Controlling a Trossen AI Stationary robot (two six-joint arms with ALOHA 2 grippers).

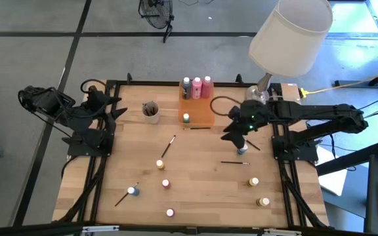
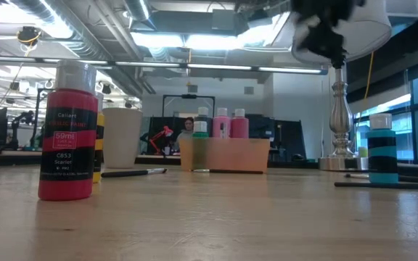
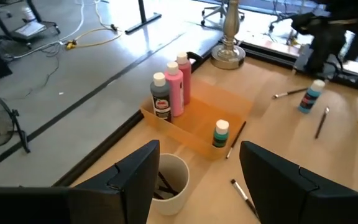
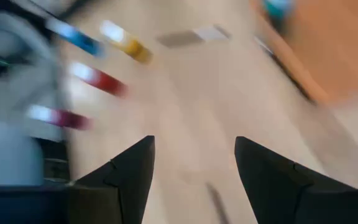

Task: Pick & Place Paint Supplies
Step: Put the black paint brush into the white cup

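Three tall squeeze bottles (image 1: 196, 87), two pink and one dark, stand at the far end of the orange tray (image 1: 202, 113), with a green pot (image 1: 186, 118) near its front. Small white-capped pots (image 1: 166, 184) stand scattered on the wooden table. Thin brushes (image 1: 168, 145) lie flat among them, and more brushes stand in the round cup (image 1: 151, 110). My left gripper (image 3: 197, 162) hangs open at the far left, left of the cup (image 3: 169, 180). My right gripper (image 1: 236, 136) is open and raised right of the tray, above a blue pot (image 1: 243, 150), with nothing between its fingers (image 4: 132, 174).
A lamp with a white shade (image 1: 287, 36) stands at the table's far right corner. In the low view a red pot (image 2: 67, 130) stands very close to the camera and a teal pot (image 2: 383, 148) at the right.
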